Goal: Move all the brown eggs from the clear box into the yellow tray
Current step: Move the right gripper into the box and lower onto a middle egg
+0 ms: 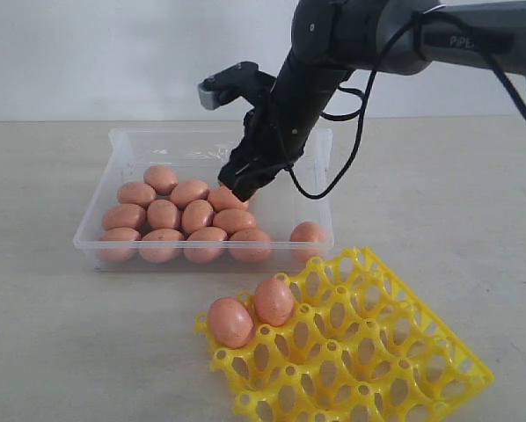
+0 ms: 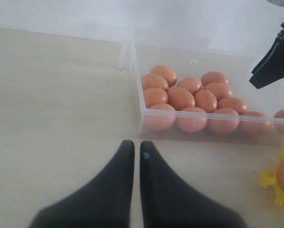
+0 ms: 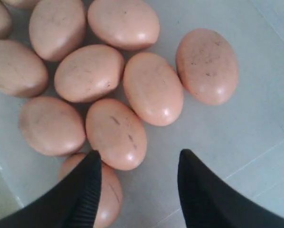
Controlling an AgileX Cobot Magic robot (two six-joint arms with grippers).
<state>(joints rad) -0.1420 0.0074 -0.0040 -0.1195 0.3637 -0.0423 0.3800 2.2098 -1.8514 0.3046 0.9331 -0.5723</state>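
Lying on their sides in the box (image 1: 320,145), just beyond the tray (image 1: 404,352): eggs (image 1: 186,220), clustered left and near, long axes mostly left-right. One egg (image 1: 309,236) sits apart at the right near corner. Two eggs (image 1: 230,322) stand on end, tilted, in the tray's left far cups. Right gripper (image 1: 248,186) is over the cluster, fingers wide, empty. Left gripper (image 2: 137,148) is over the table (image 2: 61,118) outside the box, fingers nearly together, empty.
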